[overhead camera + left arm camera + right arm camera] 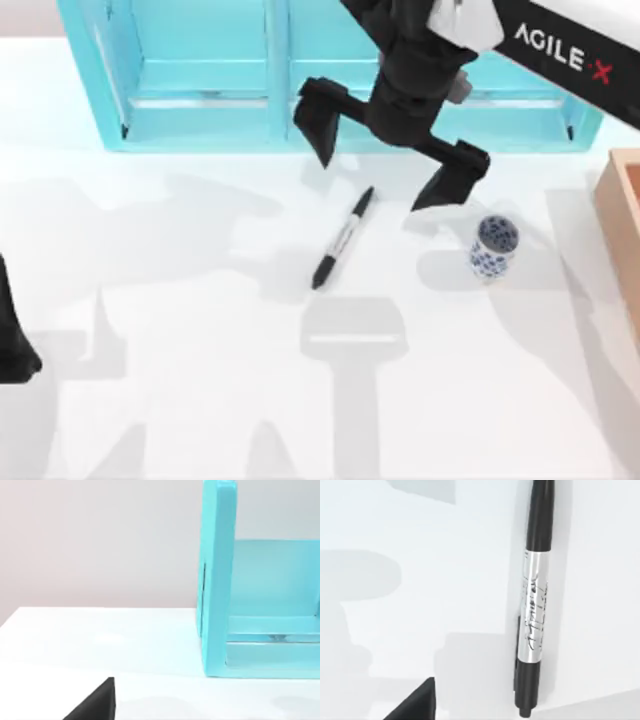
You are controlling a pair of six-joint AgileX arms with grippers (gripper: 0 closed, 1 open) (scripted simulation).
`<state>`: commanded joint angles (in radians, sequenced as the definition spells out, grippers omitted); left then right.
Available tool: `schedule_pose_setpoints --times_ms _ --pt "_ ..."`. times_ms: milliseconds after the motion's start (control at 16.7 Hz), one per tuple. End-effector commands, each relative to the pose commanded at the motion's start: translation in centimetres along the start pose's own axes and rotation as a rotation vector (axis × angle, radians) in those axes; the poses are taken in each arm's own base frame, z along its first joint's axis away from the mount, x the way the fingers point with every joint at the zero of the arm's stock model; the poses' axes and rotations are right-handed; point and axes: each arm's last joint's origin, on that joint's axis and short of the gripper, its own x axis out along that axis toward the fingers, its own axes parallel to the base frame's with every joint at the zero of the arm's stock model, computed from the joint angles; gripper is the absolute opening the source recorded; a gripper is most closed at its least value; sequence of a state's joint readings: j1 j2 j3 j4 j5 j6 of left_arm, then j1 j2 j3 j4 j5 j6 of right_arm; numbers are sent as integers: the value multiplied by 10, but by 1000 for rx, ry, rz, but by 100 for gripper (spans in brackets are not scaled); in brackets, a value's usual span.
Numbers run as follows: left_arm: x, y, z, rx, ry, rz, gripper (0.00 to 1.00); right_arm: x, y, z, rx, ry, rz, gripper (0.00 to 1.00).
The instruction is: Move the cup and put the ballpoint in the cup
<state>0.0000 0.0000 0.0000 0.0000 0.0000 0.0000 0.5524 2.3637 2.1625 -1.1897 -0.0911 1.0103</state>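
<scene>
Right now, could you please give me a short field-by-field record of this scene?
ballpoint: lying flat on the table near its middle, apart from the cup
cup: upright, to the right of the ballpoint, nothing in it
right gripper: open, above the table near the ballpoint's far end, holding nothing
left arm: parked at the table's left edge
shelf: turquoise, along the far side
box: wooden, at the right edge
task state: ballpoint not yet picked up

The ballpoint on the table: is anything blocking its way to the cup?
Nothing visible does. The ballpoint lies flat, with bare table between it and the cup to its right. The open right gripper hangs above.
</scene>
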Motion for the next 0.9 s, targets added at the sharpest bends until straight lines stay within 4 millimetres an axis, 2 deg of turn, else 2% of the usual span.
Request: schedule_pose_setpoints --times_ms 120,360,480,900 --pt "0 0 0 0 0 0 100 15 4 -8 24 16 2 100" --pt "0 0 0 0 0 0 100 15 3 -7 30 15 4 100" --pt "0 0 0 0 0 0 100 23 4 -8 28 19 1 100" --pt "0 0 0 0 0 0 100 110 5 -10 27 17 6 100"
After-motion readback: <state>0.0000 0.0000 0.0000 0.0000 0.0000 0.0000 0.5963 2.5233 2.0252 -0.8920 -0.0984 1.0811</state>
